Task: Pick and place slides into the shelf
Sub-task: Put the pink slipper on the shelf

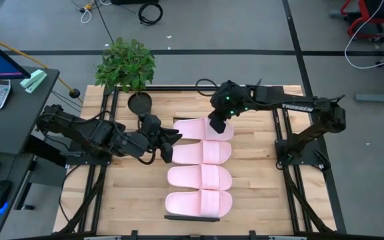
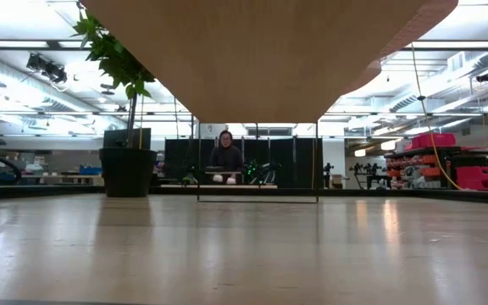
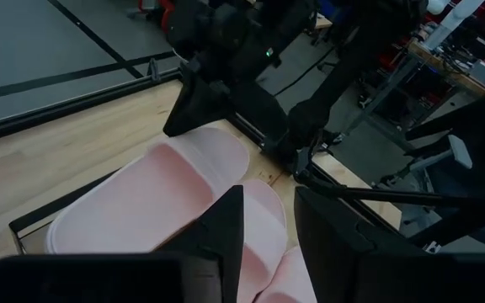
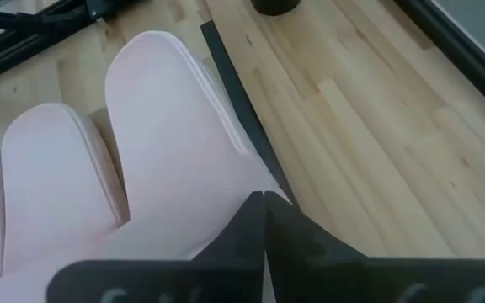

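Slides: four matching pale pink foam slide sandals [image 1: 201, 167] lay side by side in one column down the middle of the light butcher-block counter [image 1: 259, 193], open toes toward the right arm's side.
Shelf: long narrow light-wood board with thin black rails [image 1: 192, 217] sat under the column; only its black end rail by the nearest slide and the rail beside the farthest slide [image 4: 234, 84] showed, the pink foam covering the rest.
Left gripper: dark left gripper [image 1: 167, 148] hung over the heel edge of the second slide from the far end [image 1: 202, 153]; jaws stood partly apart, a clear gap between the fingers [image 3: 221, 231], nothing between them.
Right gripper: dark right gripper [image 1: 218, 125] sat low over the toe end of the farthest slide [image 1: 200, 129]; in its wrist view the jaws met in a closed point, fingertips [image 4: 251, 220] just above the pink foam, contact not clear.
Far edge: black round pot [image 1: 139, 103] with a green leafy plant [image 1: 126, 65] stood near the counter's far corner on the left arm's side.
Room beyond: a seated person [image 2: 224, 155] showed far off in the low view.
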Action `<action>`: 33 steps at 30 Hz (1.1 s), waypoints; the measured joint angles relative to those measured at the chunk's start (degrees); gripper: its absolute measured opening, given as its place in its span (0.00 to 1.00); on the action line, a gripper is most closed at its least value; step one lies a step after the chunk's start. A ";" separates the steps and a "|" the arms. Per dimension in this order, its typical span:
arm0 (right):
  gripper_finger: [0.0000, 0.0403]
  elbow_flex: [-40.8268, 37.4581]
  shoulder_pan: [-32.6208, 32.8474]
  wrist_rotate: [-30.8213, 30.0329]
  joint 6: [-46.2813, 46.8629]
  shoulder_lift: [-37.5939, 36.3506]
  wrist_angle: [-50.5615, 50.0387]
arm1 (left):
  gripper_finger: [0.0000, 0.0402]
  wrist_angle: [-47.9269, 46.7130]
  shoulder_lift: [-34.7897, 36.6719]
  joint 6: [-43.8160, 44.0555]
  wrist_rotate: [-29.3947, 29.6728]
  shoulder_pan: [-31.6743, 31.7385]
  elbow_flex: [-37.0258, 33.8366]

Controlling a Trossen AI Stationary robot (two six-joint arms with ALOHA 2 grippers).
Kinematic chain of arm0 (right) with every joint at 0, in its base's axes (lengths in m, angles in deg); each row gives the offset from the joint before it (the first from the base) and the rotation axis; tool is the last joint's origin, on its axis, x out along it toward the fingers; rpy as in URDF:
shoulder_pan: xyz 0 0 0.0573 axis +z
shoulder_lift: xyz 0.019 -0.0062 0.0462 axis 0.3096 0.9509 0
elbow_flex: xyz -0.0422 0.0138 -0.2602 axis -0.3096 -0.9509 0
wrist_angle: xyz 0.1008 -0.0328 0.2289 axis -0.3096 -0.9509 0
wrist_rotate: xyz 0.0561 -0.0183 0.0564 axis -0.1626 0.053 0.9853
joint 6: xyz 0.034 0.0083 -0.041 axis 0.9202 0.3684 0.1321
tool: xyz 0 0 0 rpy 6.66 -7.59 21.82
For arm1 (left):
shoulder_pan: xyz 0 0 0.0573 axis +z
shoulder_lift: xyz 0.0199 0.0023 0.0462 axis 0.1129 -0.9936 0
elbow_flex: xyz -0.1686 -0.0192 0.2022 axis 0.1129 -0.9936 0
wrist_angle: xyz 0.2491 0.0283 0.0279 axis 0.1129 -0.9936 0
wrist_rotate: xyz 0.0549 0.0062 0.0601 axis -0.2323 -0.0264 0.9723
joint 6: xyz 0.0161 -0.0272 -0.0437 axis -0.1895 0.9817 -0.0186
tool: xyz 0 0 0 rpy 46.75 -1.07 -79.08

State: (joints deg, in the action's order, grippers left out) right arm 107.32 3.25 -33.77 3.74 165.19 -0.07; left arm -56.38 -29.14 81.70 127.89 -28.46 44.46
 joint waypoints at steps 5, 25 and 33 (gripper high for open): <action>0.01 0.07 0.54 1.19 -0.21 0.51 0.11 | 0.27 -0.03 0.00 0.00 0.00 0.00 0.00; 0.00 0.28 0.50 7.07 -0.30 4.37 0.04 | 0.27 -0.81 0.00 -0.20 0.44 0.00 0.00; 0.00 0.20 -0.16 7.52 -1.94 4.61 -1.57 | 0.27 -0.88 0.00 -0.18 0.91 0.00 0.00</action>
State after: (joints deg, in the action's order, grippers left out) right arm 107.52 3.09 -26.24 1.81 169.80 -1.65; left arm -57.26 -29.14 81.52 128.80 -28.46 44.46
